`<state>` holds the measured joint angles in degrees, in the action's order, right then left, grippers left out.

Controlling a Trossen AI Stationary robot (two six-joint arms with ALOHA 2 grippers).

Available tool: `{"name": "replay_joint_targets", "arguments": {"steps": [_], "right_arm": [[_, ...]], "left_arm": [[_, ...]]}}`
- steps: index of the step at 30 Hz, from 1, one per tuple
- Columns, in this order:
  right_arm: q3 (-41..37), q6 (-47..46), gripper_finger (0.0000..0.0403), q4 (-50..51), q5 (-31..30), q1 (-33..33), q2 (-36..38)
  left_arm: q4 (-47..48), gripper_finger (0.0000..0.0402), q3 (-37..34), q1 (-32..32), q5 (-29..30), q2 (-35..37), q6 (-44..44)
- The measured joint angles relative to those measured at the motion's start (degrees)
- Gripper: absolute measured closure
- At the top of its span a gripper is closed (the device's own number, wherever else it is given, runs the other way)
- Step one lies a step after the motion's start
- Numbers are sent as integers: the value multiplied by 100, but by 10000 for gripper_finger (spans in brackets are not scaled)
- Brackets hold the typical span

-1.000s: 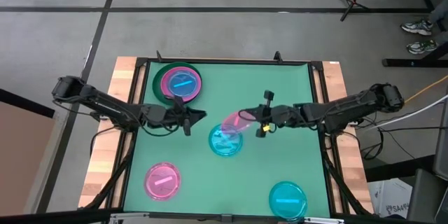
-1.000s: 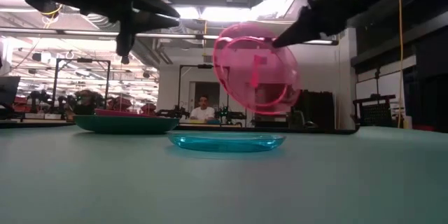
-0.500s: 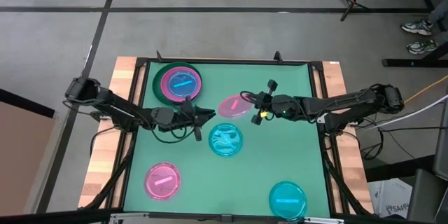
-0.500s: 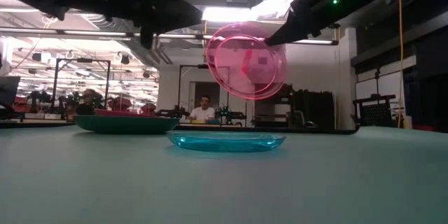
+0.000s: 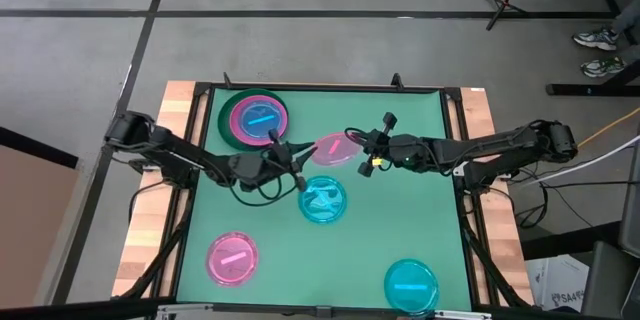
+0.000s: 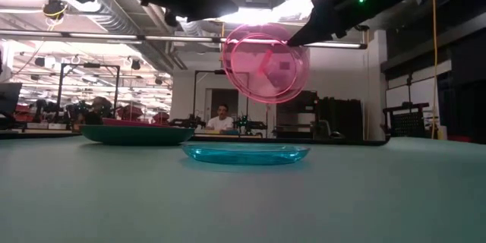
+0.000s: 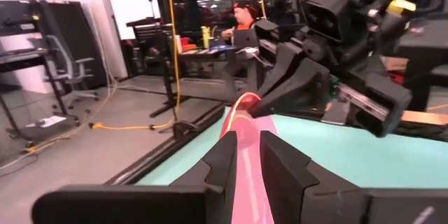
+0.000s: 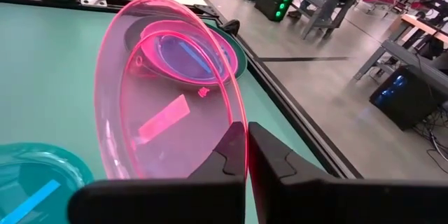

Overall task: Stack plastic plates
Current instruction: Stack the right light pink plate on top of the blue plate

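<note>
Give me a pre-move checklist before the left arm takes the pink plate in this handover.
1. Right gripper shut on translucent pink plate rim: ok.
2. Plate held clear above the table: ok.
3. Left gripper fingers either side of the plate's rim: ok.
4. Left gripper clamped on the rim: not yet.
5. Stack at the table's far left free to receive it: ok.
6. Cyan plate under the handover untouched: ok.

overhead view, level tabletop view, two close wrist views

stack (image 5: 255, 120) lower plates mostly covered, left wrist pink plate (image 7: 246, 155) blurred edge-on
</note>
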<state>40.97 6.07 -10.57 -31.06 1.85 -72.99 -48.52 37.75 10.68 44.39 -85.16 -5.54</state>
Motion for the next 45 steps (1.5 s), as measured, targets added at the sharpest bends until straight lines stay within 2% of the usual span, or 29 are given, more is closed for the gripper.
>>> {"name": "replay_joint_targets", "arguments": {"steps": [36,45], "right_arm": [[0,192,403,-11,125,7,0],[0,362,403,-301,389,7,-2]], "left_arm": [[708,344,29,-15,312,-75,413],[1321,344,27,-15,312,-75,1042]]}}
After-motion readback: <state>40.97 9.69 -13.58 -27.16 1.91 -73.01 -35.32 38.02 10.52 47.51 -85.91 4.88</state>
